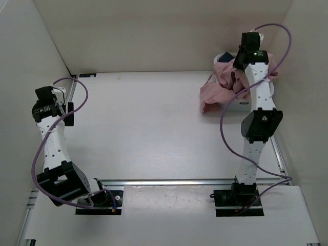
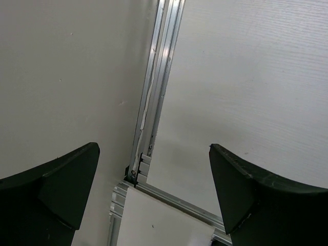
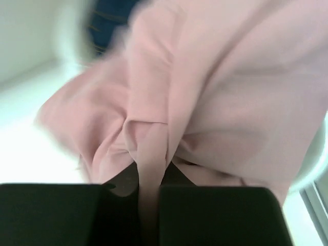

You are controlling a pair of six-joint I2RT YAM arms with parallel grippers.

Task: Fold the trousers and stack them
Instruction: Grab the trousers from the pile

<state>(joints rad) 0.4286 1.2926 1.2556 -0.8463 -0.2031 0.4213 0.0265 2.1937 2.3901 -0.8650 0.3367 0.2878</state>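
The right gripper (image 3: 148, 190) has its jaws pinched together on a narrow fold of the pink trousers (image 3: 215, 97). The trousers bunch up just beyond the fingertips and spill over the rim of a white bin (image 1: 241, 106) onto the table (image 1: 143, 133). A dark blue garment (image 3: 105, 15) lies farther past them. The left gripper (image 2: 154, 154) stands spread wide with nothing between its jaws, and a metal rail (image 2: 159, 77) lies ahead of it.
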